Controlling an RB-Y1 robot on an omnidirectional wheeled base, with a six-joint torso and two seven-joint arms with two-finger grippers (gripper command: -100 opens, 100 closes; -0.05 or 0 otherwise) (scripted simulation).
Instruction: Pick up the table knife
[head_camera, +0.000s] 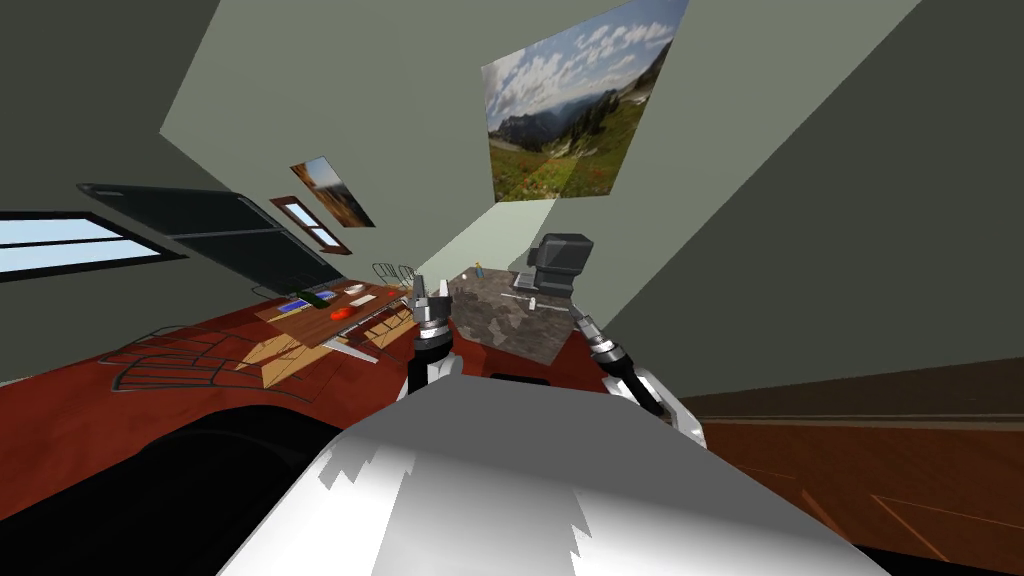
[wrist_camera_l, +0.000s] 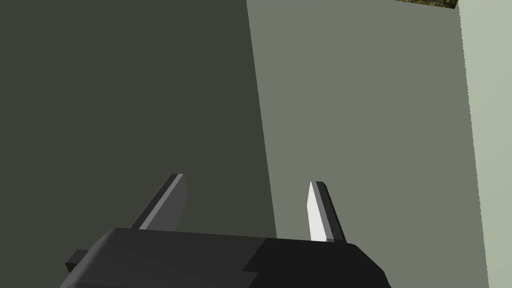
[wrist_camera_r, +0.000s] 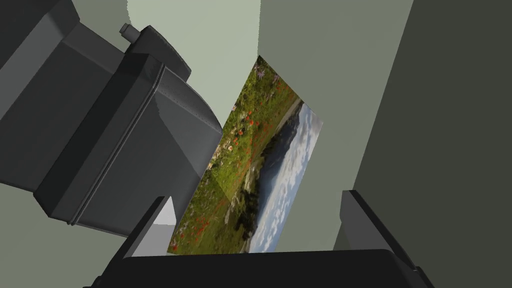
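Ahead, one thin pale table knife (head_camera: 524, 296) lies near the stone bench's (head_camera: 500, 325) far edge beside one dark appliance (head_camera: 556, 262); the left gripper's (wrist_camera_l: 247, 179) two fingers (wrist_camera_l: 318, 210) gape wide, and the right gripper's (wrist_camera_r: 255, 196) two likewise, facing that appliance.

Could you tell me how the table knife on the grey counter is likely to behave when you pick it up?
The table knife shows as a thin pale sliver lying flat on the mottled counter, so it is probably stiff and light. Lying that flat, it may slide rather than lift when gripped. Rolling seems unlikely.
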